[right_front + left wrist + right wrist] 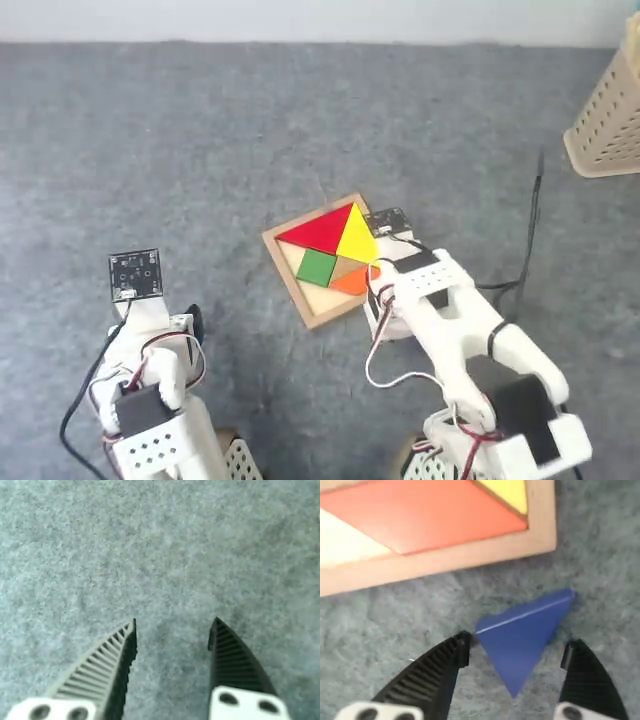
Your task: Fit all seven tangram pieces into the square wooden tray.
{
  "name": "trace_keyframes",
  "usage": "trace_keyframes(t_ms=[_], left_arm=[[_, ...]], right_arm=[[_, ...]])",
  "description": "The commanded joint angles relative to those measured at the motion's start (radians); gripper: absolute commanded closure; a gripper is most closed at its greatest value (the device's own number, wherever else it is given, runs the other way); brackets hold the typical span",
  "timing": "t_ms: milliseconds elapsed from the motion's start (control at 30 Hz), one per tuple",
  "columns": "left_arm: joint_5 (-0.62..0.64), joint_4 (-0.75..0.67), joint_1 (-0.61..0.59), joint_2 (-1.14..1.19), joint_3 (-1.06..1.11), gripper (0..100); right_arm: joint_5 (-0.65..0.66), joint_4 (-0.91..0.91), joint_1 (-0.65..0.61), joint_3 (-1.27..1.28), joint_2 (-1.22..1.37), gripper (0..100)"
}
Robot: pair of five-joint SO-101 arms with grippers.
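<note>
Tray (310,216) mostly filled; blue triangle (526,622) left outside.
It is straddled by the right gripper (517,641), jaws spread, at the tray's 4 o'clock.

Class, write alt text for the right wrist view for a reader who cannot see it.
A blue triangle lies on carpet inside the open right pincer, just outside the wooden tray. An orange piece, a yellow piece and a pale piece sit inside it.

The square wooden tray (313,321) lay cornerwise on the grey carpet (200,150). It held a red triangle (322,232), a yellow triangle (357,238), a green square (316,268), an orange piece (352,282) and pale pieces (325,297). The right arm (440,300) hung over its right edge. The left arm (150,340) stood well apart from it.
</note>
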Motion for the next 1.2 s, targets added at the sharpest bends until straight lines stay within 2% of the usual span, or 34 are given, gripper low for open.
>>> trace_keyframes(t_ms=[0,133,333,1167], left_arm=[[0.009,0.003,0.002,-0.011,-0.005,77],[0.009,0.003,0.002,-0.011,-0.005,77],[0.009,0.003,0.002,-0.011,-0.005,77],[0.009,0.003,0.002,-0.011,-0.005,77]], right_arm=[[-0.012,-0.024,0.019,-0.051,0.025,69.8],[-0.017,-0.025,0.019,-0.051,0.025,69.8],[-0.195,-0.030,0.016,-0.077,0.033,69.9],[-0.292,-0.062,0.031,-0.150,0.035,69.9]])
